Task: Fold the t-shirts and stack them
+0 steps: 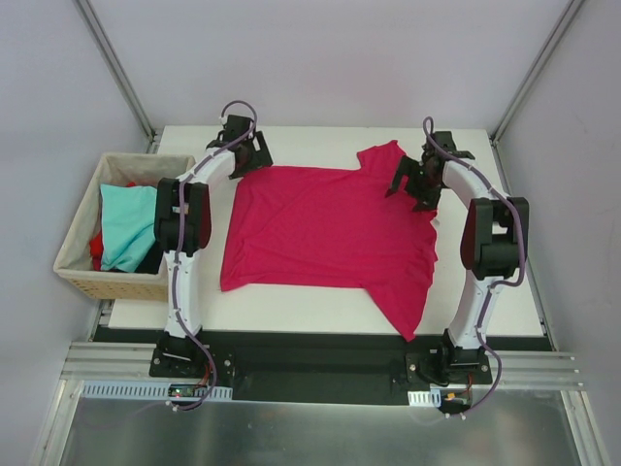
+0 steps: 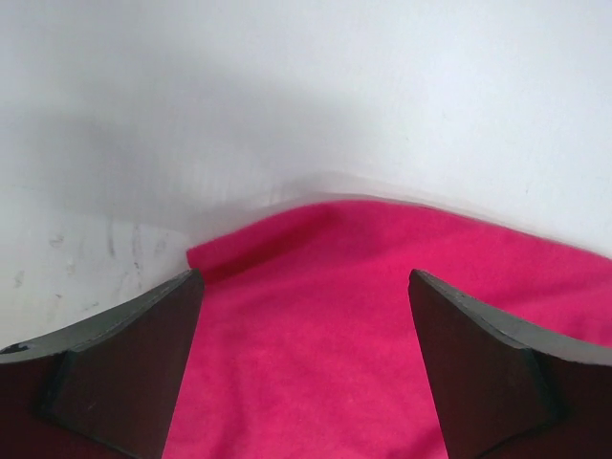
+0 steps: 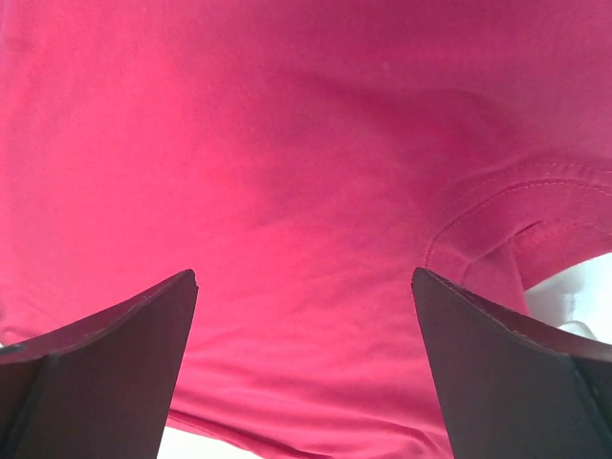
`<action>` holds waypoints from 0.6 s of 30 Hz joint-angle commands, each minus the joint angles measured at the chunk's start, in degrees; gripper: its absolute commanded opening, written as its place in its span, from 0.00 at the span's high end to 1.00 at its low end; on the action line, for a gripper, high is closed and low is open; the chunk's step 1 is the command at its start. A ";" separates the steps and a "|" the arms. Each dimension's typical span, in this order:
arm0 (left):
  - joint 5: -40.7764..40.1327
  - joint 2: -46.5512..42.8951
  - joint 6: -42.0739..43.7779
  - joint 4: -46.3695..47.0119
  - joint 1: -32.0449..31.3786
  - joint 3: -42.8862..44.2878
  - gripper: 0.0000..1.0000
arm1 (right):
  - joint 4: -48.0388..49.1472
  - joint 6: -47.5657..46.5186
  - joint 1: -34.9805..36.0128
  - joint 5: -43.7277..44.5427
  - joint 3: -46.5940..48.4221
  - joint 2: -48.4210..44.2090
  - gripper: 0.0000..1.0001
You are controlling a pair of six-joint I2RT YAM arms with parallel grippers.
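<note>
The crimson-magenta t-shirt (image 1: 325, 228) lies spread flat on the tabletop (image 1: 320, 311). The left tool (image 2: 306, 277) hangs wide open over its far-left hem corner, gripping nothing. The right tool (image 3: 304, 277), spread equally wide, is beside the collar, also empty.

Left arm (image 1: 182, 218) stretched forward, elbow raised, wrist angled inward toward centre. Left gripper (image 1: 254, 153) pointing down, fingers (image 2: 124, 363) spread wide apart. Right arm (image 1: 493, 238) stretched forward, forearm bent inward. Right gripper (image 1: 408, 183) tilted down and leftward, jaws likewise wide apart.
</note>
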 commanded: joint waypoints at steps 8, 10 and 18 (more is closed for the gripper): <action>-2.09 0.96 6.81 -0.20 1.76 3.40 0.17 | 0.08 -1.46 -1.39 -1.00 -0.06 -0.79 0.00; -1.21 1.75 6.29 -0.12 2.28 3.58 0.24 | 0.16 -1.46 -1.48 -1.09 0.03 -0.87 0.00; -2.17 2.90 3.22 -0.47 2.90 4.55 0.37 | -0.45 -1.64 -1.48 -1.18 1.00 -0.61 0.00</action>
